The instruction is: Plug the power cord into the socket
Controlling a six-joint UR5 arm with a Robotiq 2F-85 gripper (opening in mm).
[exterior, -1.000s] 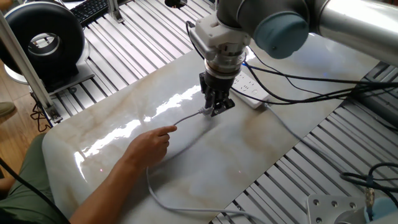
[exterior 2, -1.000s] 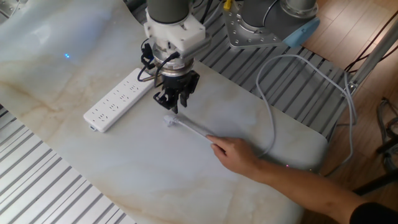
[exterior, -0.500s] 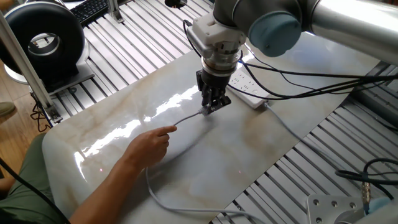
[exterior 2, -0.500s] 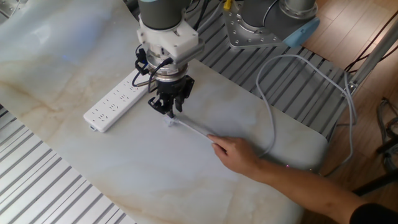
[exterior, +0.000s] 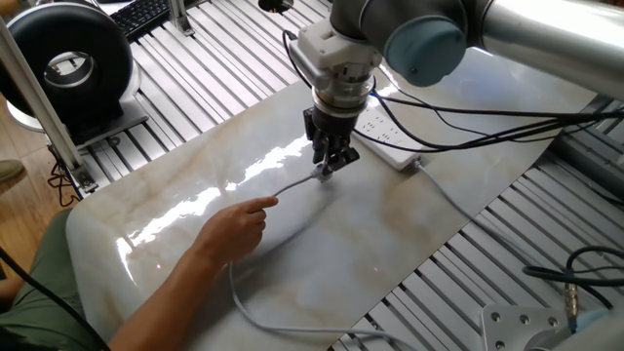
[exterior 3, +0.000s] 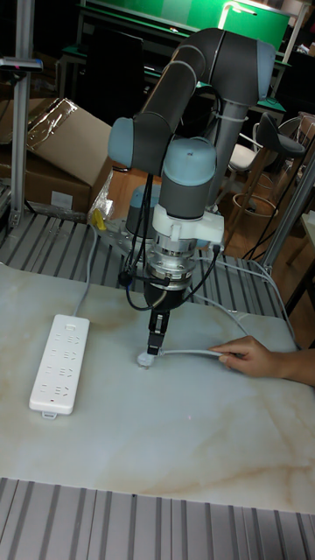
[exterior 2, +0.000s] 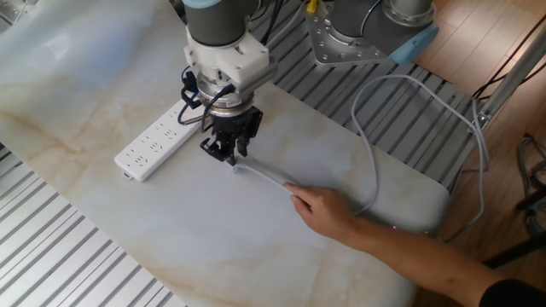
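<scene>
A person's hand holds the power cord (exterior 3: 188, 352) over the desk, its plug (exterior 3: 144, 358) beneath the pincer (exterior 2: 228, 153), whose jaws look apart; it should close squarely on the plug before heading to the socket (exterior 2: 162, 138).

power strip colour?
White, with dark pin holes: the power strip shows best in the tall fixed view.

The table (exterior: 409, 234) has a glossy, smooth marble-look top with pale veins, flanked by ribbed bare metal, while the socket (exterior 2: 158, 141) is smooth white plastic and the power cord (exterior 3: 188, 353) matt light grey.
</scene>
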